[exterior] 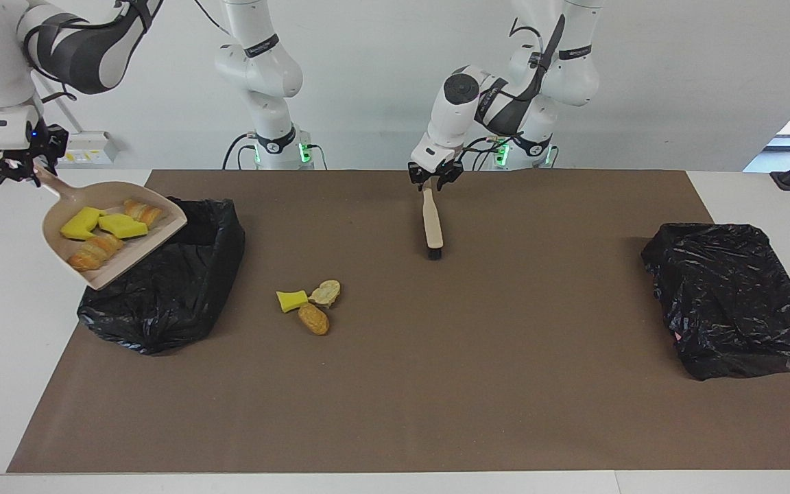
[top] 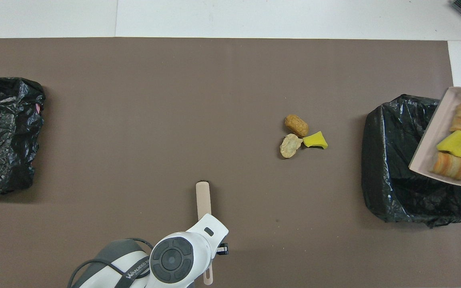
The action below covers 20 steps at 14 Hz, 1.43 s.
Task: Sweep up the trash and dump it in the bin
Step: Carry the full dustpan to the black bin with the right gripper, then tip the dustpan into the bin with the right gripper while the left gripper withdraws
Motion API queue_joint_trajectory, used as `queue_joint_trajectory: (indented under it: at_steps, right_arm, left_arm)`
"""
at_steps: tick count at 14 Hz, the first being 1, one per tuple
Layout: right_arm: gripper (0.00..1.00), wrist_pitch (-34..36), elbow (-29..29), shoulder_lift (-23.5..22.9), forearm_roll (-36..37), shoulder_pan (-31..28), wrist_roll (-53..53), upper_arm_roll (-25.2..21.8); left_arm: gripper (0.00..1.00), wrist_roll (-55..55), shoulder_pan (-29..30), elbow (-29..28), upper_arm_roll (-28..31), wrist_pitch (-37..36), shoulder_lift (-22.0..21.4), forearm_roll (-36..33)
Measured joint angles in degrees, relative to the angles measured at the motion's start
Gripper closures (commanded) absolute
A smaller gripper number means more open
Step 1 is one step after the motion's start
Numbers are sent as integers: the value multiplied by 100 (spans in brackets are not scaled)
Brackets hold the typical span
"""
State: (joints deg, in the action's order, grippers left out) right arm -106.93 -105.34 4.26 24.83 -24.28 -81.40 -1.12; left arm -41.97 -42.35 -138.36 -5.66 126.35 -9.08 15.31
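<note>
My right gripper (exterior: 20, 168) is shut on the handle of the beige dustpan (exterior: 136, 250), holding it up and tilted over the black-lined bin (exterior: 169, 288) at the right arm's end of the table. The pan holds two yellow sponge chunks (exterior: 123, 226) and two bread-like pieces (exterior: 95, 252). Three scraps of trash lie on the brown mat: a yellow chunk (exterior: 291, 300), a pale piece (exterior: 326, 293) and a brown piece (exterior: 313, 319). My left gripper (exterior: 434, 177) is letting go of the brush (exterior: 432, 223), whose bristles rest on the mat.
A second black-lined bin (exterior: 731, 295) stands at the left arm's end of the table and shows in the overhead view (top: 2, 136) too. The brown mat (exterior: 505, 384) covers most of the white table. In the overhead view the dustpan (top: 430, 148) overlaps the first bin (top: 394, 168).
</note>
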Motion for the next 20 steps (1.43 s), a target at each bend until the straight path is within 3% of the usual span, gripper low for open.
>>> queue_joint_trajectory:
  at_steps: [3,7,12,15,20]
  right_arm:
    - [100,-188,-11,-95,598,-7,0,2]
    - [100,-459,-18,-343,1219,-7,0,9]
    - [100,-671,-42,-437,1677,36,0,63]
    - [100,-793,-60,-536,1924,91,0,79]
    - [100,-875,-53,-632,2373,264,0,132]
  left_arm:
    - [0,417,708,750,47,-746,-17,-23]
    - [0,1277,1704,1443,89,-1204,47,-100]
    - [0,2553,2703,2535,92,-1713,651,-553]
    - [0,3498,3390,2941,103,-1993,775,-580]
    - [0,4016,3688,3617,90,-2937,789,-1131]
